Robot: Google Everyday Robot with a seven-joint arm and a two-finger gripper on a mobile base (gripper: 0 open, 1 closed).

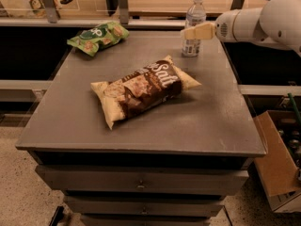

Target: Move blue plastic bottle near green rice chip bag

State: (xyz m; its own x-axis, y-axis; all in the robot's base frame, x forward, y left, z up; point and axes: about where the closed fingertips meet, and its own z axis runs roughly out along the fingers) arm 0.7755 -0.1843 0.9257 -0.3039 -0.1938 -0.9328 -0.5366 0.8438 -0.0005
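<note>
The blue plastic bottle [193,13] stands upright with its white cap near the table's far right edge. My gripper [190,32] reaches in from the right on a white arm and sits at the bottle's middle, overlapping its label. The bottle's base rests on the grey table [202,117]. The green rice chip bag [97,37] lies flat at the table's far left corner, well apart from the bottle and the gripper.
A larger brown-and-cream bag marked "Salt" [143,88] lies in the middle of the table, between the bottle and the green bag. A cardboard box [277,168] stands on the floor at the right. A rail and posts run behind the table.
</note>
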